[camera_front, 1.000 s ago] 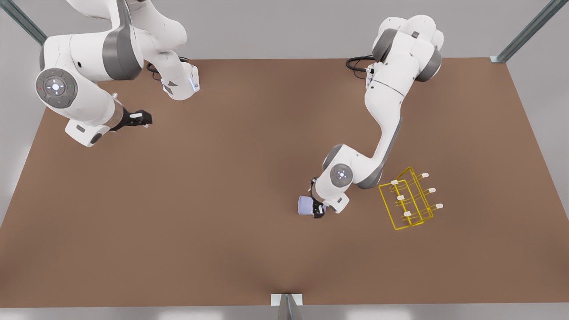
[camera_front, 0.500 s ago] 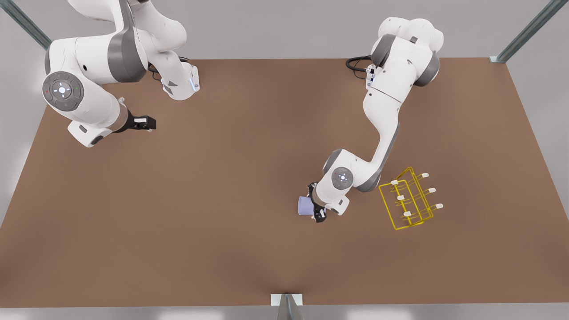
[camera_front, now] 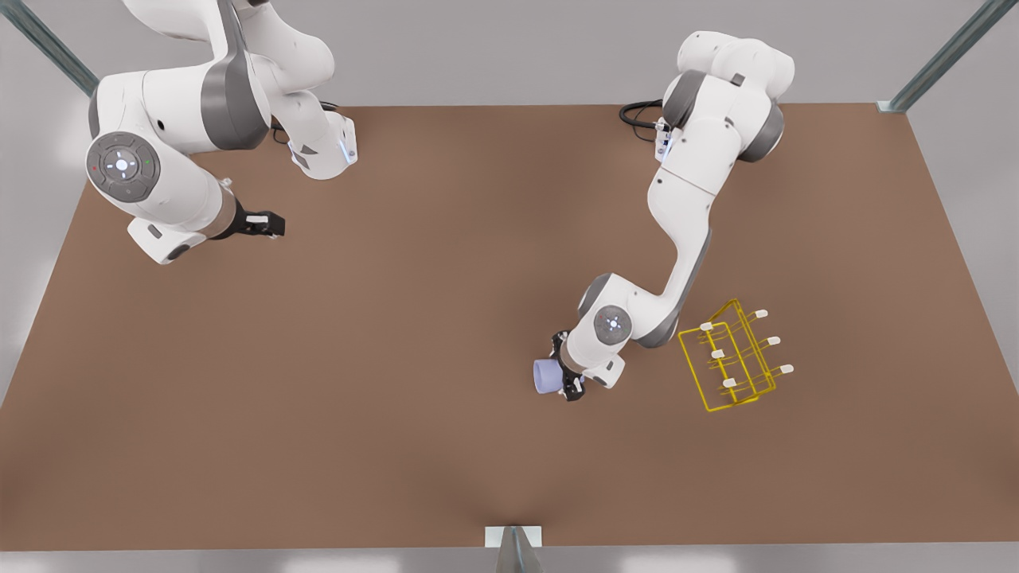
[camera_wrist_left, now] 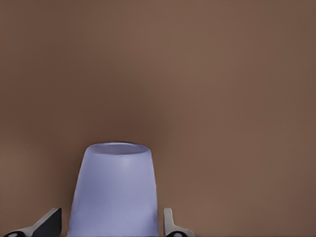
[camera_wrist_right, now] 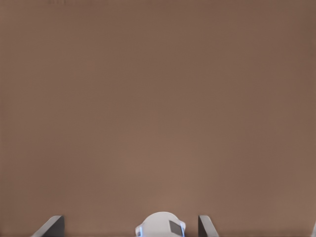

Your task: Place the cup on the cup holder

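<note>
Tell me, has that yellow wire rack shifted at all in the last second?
No. The cup holder sits at the same spot on the table as before; the left gripper beside it holds the cup.

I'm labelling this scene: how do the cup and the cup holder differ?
The cup is a solid lavender-blue tapered body; the cup holder is open yellow wire with white-capped prongs. The cup is far smaller than the holder. The cup sits between the left gripper's fingers; the holder stands alone. Both rest over the brown table.

The brown table (camera_front: 398,398) is carrying the yellow wire cup holder (camera_front: 728,358), sitting just beyond the left gripper (camera_front: 567,374).
</note>
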You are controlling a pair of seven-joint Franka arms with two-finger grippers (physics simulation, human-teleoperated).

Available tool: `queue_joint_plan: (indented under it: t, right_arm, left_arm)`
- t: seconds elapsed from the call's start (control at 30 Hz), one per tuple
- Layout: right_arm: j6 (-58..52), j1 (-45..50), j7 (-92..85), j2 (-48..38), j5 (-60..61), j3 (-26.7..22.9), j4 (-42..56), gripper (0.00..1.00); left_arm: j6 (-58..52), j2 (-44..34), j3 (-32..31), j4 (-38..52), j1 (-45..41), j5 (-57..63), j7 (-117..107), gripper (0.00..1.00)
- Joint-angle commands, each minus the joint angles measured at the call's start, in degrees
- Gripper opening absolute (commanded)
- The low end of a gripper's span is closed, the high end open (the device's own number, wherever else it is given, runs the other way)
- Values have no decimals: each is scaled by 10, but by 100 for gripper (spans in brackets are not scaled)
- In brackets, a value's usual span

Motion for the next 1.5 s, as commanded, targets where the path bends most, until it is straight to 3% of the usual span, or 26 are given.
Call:
queue_joint_plan:
  t: [0.0, 0.23, 0.27, 0.3, 0.43, 0.53, 0.57, 0.6, 0.63, 0.67, 0.7, 0.8, 0.97, 1.17, 1.27, 1.47]
  right_arm:
    - [0, 0, 26, -1, 0, 0, 0, 100]
    - [0, 0, 26, 2, 0, 0, -1, 100]
    - [0, 0, 26, 2, 0, 1, 0, 100]
    - [0, 0, 26, 2, 0, 0, 0, 100]
    - [0, 0, 26, 3, 0, 0, 0, 100]
    - [0, -1, 18, 3, 1, 0, 1, 100]
    - [0, -1, 18, 3, 1, 0, 0, 100]
    - [0, -1, 18, 3, 1, 0, 0, 100]
    - [0, -1, 18, 3, 1, 0, 0, 100]
    - [1, -1, 18, 3, 0, 0, 0, 100]
    - [1, -1, 18, 3, 1, 0, 0, 100]
    - [1, -1, 18, 4, 1, 0, 1, 100]
    - [2, -1, 19, 6, 1, 0, 0, 100]
    - [7, -1, 19, 9, 3, 1, 0, 100]
    - [8, -1, 20, 10, 3, 1, 0, 100]
    - [8, 0, 19, 13, 3, 1, 0, 100]
  left_arm:
    - [16, 2, 0, 0, 0, -2, 9, 100]
    - [18, 20, -1, 0, -3, -2, 8, 100]
    - [18, 21, -1, 0, -3, -2, 7, 79]
    - [18, 21, 0, 0, -3, -2, 7, 71]
    - [3, 1, 0, 3, 14, -30, 8, 71]
    - [-273, -61, 23, 90, 44, 5, 9, 71]
    - [-349, -65, 130, 114, -23, 32, 14, 71]
    - [-368, -73, 339, 108, -170, 31, 59, 71]
    - [-369, -63, 469, 73, -262, 33, 106, 71]
    - [-373, -61, 521, 38, -305, 67, 124, 71]
    - [-385, -59, 527, 5, -326, 144, 124, 72]
    - [-423, 5, 693, -26, -444, 245, 235, 72]
    - [-465, 21, 735, -59, -502, 315, 308, 71]
    - [-444, 89, 730, -80, -497, 316, 243, 71]
    - [-433, 89, 691, -80, -476, 317, 178, 71]
    - [-402, 94, 688, -81, -460, 315, 164, 71]
